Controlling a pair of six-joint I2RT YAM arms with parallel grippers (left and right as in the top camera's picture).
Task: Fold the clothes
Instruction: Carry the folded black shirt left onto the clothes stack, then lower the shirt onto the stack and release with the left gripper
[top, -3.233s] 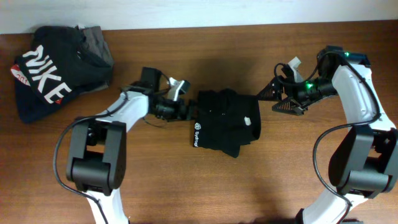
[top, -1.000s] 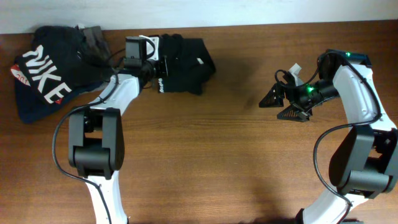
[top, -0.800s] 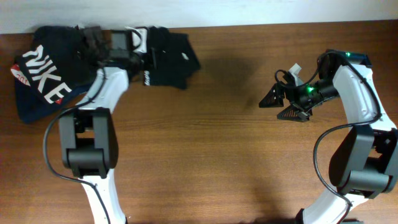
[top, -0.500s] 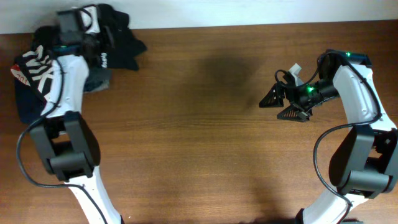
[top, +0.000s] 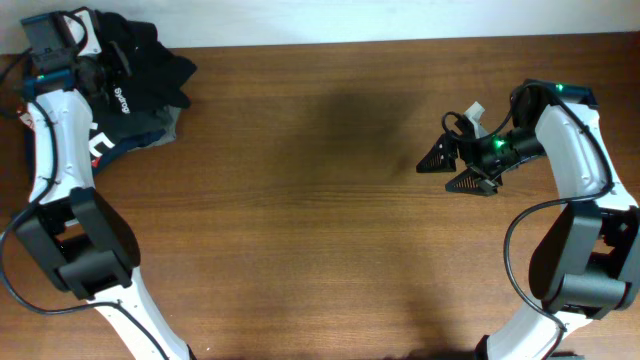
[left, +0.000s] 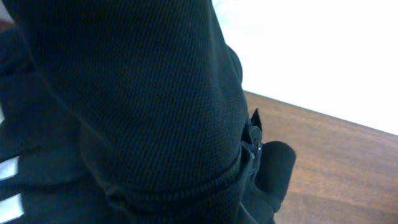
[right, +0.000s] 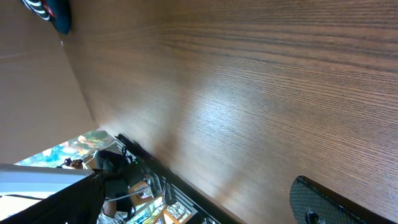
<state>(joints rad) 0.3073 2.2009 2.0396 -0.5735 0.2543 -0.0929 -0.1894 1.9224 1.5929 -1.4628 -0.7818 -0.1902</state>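
The clothes (top: 150, 62), a folded black T-shirt with small white print, hang bunched at the table's far left corner, over the pile there. My left gripper (top: 105, 76) is shut on the shirt's left side. Black knit fabric (left: 137, 106) fills the left wrist view and hides the fingers. My right gripper (top: 441, 172) stands open over bare wood at the right, far from the shirt, with nothing between its fingers. One mesh-patterned finger (right: 320, 202) shows in the right wrist view above the table (right: 249, 74).
A dark garment with white and red lettering (top: 105, 143) lies under my left arm at the far left, with a strip of grey cloth (top: 172, 122) beside it. The pale wall (top: 350, 20) runs along the table's back edge.
My left arm has swung further left along the back edge, carrying the black shirt over the pile in the corner. The right arm has not moved.
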